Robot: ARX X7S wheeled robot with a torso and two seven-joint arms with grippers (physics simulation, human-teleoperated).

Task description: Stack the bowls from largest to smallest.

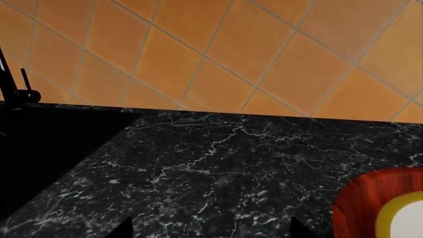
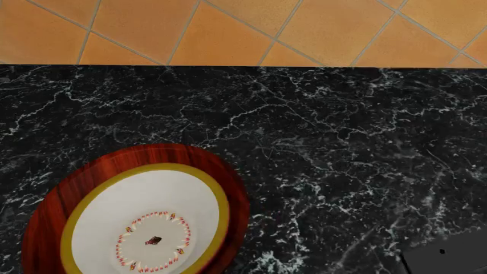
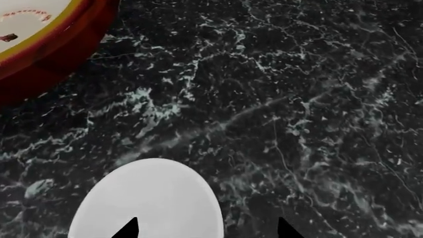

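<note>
The large red-brown wood-grain bowl (image 2: pixel 220 171) sits on the black marble counter at the head view's lower left. The medium white bowl (image 2: pixel 145 211), with a yellow rim and a red dotted ring, is nested inside it. Both also show in the left wrist view, the large bowl (image 1: pixel 360 198) with the medium bowl (image 1: pixel 403 218) in it, and in the right wrist view, the large bowl (image 3: pixel 66 54) and the medium bowl (image 3: pixel 33 20). The small plain white bowl (image 3: pixel 145 198) stands apart on the counter. My right gripper (image 3: pixel 206 230) is open, one fingertip over this bowl and the other over the counter beside its rim. My left gripper (image 1: pixel 211 230) is open and empty over bare counter.
A dark sink (image 1: pixel 46 148) with a black faucet (image 1: pixel 13 89) lies beside the left gripper. An orange tiled wall (image 2: pixel 243 28) backs the counter (image 2: pixel 343 142). A dark grey part of the robot (image 2: pixel 445 257) shows at the head view's lower right.
</note>
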